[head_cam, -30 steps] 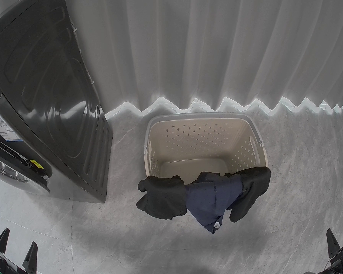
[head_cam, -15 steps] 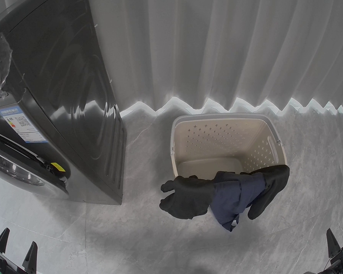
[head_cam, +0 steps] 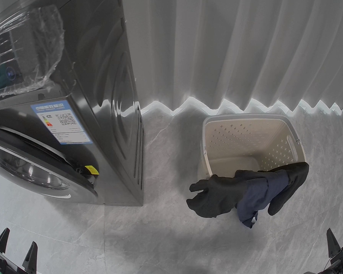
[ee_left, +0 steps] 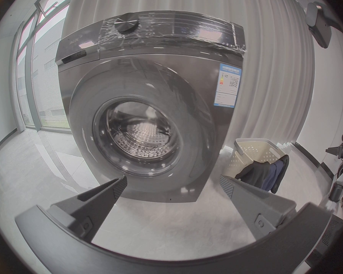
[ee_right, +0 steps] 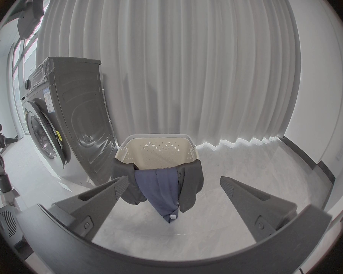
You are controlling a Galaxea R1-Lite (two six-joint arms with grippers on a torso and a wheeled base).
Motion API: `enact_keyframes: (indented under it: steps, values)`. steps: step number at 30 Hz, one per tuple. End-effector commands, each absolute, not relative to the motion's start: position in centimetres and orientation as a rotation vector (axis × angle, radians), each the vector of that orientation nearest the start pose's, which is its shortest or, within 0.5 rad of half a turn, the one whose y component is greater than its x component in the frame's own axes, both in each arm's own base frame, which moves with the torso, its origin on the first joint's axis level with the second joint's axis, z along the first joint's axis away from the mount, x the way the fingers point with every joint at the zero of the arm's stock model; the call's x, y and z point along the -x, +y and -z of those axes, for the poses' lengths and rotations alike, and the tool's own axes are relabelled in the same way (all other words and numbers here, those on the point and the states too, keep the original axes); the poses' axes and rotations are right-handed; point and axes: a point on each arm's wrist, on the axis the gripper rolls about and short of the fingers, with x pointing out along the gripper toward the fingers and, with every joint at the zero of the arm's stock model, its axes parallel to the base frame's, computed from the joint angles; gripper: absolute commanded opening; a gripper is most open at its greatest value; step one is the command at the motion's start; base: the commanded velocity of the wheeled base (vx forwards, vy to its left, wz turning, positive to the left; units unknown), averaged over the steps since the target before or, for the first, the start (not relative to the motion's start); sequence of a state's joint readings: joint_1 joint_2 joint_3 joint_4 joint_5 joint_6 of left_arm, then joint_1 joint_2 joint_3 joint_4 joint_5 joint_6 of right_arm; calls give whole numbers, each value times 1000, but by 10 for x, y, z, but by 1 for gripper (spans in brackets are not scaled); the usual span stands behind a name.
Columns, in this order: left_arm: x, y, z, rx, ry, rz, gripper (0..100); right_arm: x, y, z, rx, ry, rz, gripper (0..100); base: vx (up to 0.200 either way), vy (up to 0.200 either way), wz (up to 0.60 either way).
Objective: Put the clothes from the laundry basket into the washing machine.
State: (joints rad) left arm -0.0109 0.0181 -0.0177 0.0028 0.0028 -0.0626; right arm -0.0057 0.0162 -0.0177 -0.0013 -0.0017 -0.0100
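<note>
**Both grippers wide and empty, clothes draped on the basket rim**

The left gripper (ee_left: 171, 179) hangs low above the grey floor (head_cam: 160, 240) with its jaws spread wide, holding and touching nothing. The right gripper (ee_right: 173, 179) is spread just as wide, also empty and clear of everything.

Ahead of the left gripper stands the washing machine (ee_left: 141, 96), its round door (ee_left: 139, 134) facing that gripper, with the drum visible through it. A blue-edged label (ee_left: 227, 85) sits on the machine's front, and clear plastic film (head_cam: 23, 54) covers its control panel.

Ahead of the right gripper, and well apart from it, stands the laundry basket (ee_right: 156, 137), beige and perforated, on the floor beside the machine's side panel. The clothes hang over the basket's rim on the side nearest the grippers. A navy garment (ee_right: 158, 189) is in the middle, a black garment (ee_right: 125, 183) on the machine side of it, and another black piece (ee_right: 190, 185) on the far side. Their lower ends dangle outside the basket.

Beyond the basket and the machine hangs a white pleated curtain (head_cam: 236, 39).
</note>
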Motion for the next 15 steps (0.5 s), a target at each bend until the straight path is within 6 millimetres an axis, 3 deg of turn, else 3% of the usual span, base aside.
enact_keyframes:
  steps: [1,10,15]
  values:
    - [23,0,-76,63,3,8,100,23,0,-76,11,-1,8,100,0,200,0]
    - [23,0,-76,63,3,8,100,23,0,-75,11,0,6,100,0,200,0]
    - [23,0,-76,63,3,8,100,23,0,-76,11,-2,6,100,0,0,0]
